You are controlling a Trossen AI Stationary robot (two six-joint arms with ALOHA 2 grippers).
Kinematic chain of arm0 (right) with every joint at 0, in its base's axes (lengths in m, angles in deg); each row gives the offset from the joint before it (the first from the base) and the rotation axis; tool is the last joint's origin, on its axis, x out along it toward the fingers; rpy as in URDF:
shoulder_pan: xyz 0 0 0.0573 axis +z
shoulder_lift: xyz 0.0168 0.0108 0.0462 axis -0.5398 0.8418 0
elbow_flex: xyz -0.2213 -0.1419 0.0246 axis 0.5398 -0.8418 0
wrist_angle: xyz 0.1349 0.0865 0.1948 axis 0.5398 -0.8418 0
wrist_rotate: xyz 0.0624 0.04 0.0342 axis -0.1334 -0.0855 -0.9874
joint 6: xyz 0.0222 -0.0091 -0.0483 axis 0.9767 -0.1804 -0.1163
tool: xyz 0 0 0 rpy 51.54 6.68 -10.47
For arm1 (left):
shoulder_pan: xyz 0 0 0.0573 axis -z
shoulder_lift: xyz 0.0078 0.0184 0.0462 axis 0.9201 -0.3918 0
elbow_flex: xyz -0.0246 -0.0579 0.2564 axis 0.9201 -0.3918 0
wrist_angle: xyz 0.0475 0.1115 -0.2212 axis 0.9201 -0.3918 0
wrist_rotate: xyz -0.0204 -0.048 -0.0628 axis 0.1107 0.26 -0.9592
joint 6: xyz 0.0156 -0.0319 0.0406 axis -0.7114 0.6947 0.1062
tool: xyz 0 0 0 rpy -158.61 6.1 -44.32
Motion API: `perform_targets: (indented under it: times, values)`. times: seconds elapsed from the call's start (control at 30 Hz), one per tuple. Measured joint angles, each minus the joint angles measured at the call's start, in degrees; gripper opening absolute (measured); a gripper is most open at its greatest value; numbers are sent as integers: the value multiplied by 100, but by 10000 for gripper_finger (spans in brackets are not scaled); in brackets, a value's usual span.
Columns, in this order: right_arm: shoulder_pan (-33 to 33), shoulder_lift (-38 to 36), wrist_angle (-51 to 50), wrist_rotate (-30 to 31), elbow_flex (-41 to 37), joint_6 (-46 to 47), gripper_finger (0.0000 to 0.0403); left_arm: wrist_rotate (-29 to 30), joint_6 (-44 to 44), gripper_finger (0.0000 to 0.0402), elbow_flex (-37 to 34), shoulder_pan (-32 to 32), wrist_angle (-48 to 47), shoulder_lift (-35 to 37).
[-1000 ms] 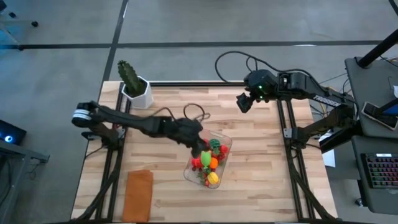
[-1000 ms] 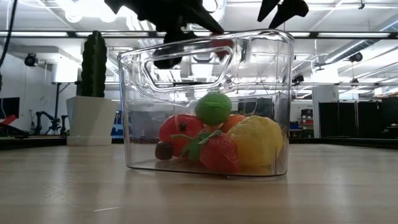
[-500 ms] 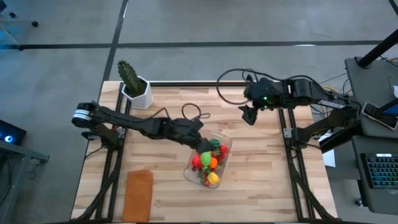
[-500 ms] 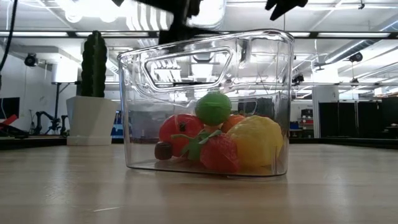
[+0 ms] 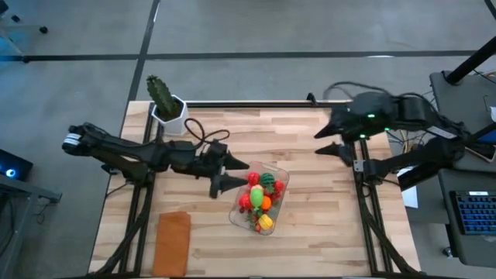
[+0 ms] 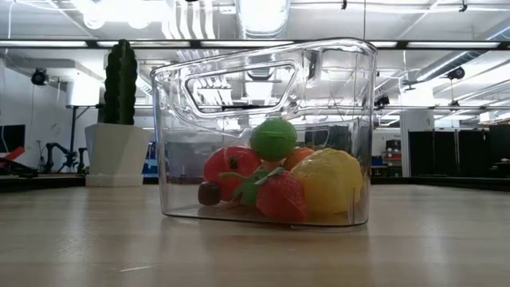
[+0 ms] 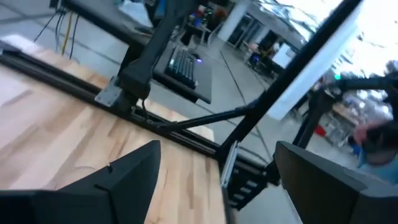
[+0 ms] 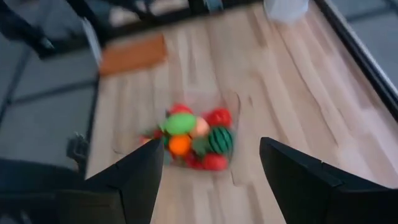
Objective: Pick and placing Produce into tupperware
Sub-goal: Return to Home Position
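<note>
Flanking tupperware (image 6: 344, 112) of produce (image 5: 260, 198): left pincer (image 5: 232, 174), right pincer (image 5: 320, 142).

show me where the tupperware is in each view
High: the tupperware sits mid-table, produce inside.
Low: it fills the middle of the picture, close up.
Left wrist: not in it.
Right wrist: in the middle of the picture, seen between the two fingers.
Landmark: the cactus, left of it in the high and low views.

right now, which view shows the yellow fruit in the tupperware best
The low view: the yellow fruit shows close, side-on, through the wall of the tupperware. The high view gives only a small yellow spot. The right wrist view leaves it indistinct; the left wrist view misses it.
</note>
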Motion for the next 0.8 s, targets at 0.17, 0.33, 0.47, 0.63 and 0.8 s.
perform_targets:
  times: [0.17, 0.33, 0.47, 0.63, 0.8]
  values:
    - [-173, -1289, 1412, -59, -1477, 325, 258, -43, -358, 301, -568, -1, 79, 341]
    - [-381, -2588, 2936, -47, -2960, 598, 258, -31, -688, 301, -1620, -327, 295, 1015]
    - [-513, -3416, 3345, -31, -3687, 714, 258, -98, -817, 301, -2757, -623, 1159, 1947]
    - [-514, -4359, 3352, 649, -4228, 783, 258, -243, -1012, 301, -4227, -775, 2548, 3284]
    - [-514, -5149, 2760, 2107, -4501, 1136, 258, -178, -1009, 301, -5205, -777, 2923, 4348]
